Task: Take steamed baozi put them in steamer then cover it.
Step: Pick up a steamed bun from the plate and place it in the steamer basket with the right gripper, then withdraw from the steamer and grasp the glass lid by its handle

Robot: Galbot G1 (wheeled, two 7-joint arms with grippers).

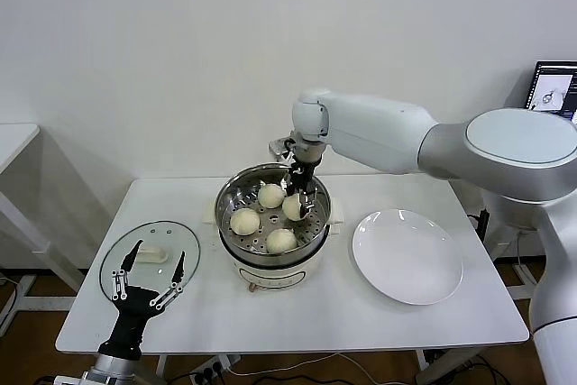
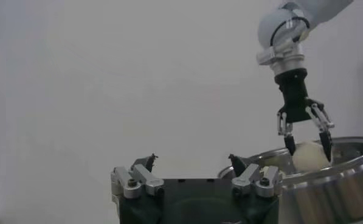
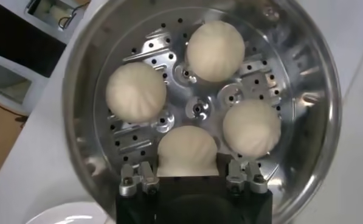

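Several steamed baozi lie on the perforated tray of the steamer point(image 1: 222, 215) at the table's middle. My right gripper point(image 1: 300, 197) reaches down inside the pot and is shut on the baozi point(image 1: 294, 206) on the tray's right side. In the right wrist view that baozi point(image 3: 187, 151) fills the space between the fingers, with three more around it point(image 3: 215, 51). The cover point(image 1: 185, 241), clear glass with a cream handle point(image 1: 151, 254), lies flat on the table left of the steamer. My left gripper point(image 1: 144, 281) hangs open just in front of the cover, holding nothing.
An empty white plate point(image 1: 407, 255) lies right of the steamer. The table's front edge runs close below my left gripper. A laptop screen point(image 1: 552, 87) shows at the far right, and another table's corner at the far left.
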